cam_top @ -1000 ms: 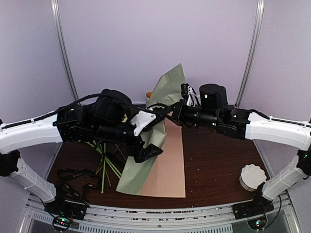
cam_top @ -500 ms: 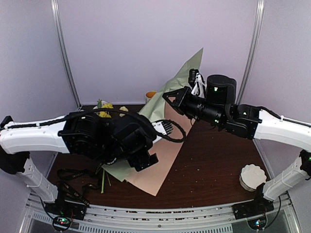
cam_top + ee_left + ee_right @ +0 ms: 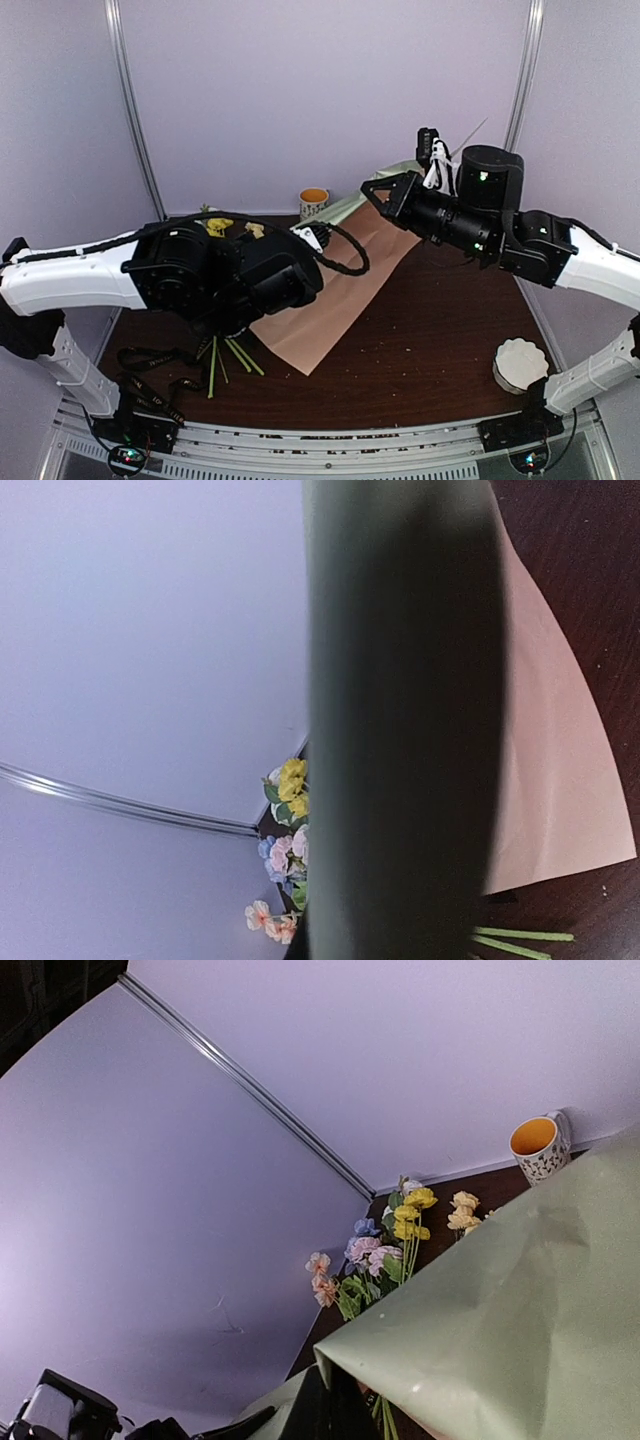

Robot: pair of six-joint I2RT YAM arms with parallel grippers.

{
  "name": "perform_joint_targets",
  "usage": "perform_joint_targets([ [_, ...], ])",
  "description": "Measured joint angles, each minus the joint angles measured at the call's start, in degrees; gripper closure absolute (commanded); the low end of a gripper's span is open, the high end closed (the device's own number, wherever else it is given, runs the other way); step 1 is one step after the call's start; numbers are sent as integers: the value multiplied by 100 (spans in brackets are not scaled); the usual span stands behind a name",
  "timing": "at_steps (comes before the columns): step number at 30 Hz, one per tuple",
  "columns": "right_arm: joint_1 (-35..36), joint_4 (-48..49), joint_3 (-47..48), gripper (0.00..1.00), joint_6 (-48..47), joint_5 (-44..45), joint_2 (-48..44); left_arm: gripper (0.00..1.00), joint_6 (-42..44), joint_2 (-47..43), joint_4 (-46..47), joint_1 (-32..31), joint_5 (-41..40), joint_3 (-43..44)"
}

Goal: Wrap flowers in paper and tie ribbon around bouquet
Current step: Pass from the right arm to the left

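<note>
The large thin sheet of paper (image 3: 340, 300), sage-green on one face and peach-pink on the other, was seen stretched out with the peach face up. It ran from the dark wooden bench (image 3: 440, 340) up to the right hand (image 3: 383, 192). That hand was fully closed on the sheet's far corner and held it raised, and in the right wrist view the green face rose straight from its fingers (image 3: 325, 1410).

A second earlier the sheet had been bunched upright as a green fold between the two hands. Since then it had been drawn back and to the right, and the right arm had been lifted higher.

The left hand (image 3: 272, 290) had been wide open a second before and was now closed. It was largely hidden under its own arm at the sheet's left edge. Whether that edge was pinched could not be told, as a dark blurred band filled the left wrist view.

The bunch of small yellow, pink, peach and pale blue artificial flowers (image 3: 218, 225) on thin green stems was uncovered. It lay on the bench left of the sheet, under the left arm.

The long narrow black ribbon (image 3: 150, 375) lay loose at the near left corner.

Wrapping was judged not yet begun, since the flowers had still to be laid on the flattened paper.
</note>
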Motion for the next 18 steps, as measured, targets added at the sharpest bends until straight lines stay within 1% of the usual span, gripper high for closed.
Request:
perform_joint_targets([
  [2,26,-146,0,100,-234,39,-103,100,175,-85,199,0,151,-20],
  [3,33,-227,7,100,-372,46,-153,100,304,-164,365,0,356,-59],
  [6,63,-562,96,99,-990,44,-286,100,669,-531,1016,20,1390,-269],
  [9,105,-820,177,94,-1696,42,-455,100,951,-949,1812,22,2566,-474],
  [12,109,-1117,393,96,-2417,138,-595,100,1075,-1303,2433,85,3694,-562],
  [14,111,-1296,649,96,-2804,219,-599,100,1016,-1414,2667,260,4385,-496],
  [18,66,-1543,1139,96,-3423,503,-463,100,706,-1456,3110,883,5447,-457],
])
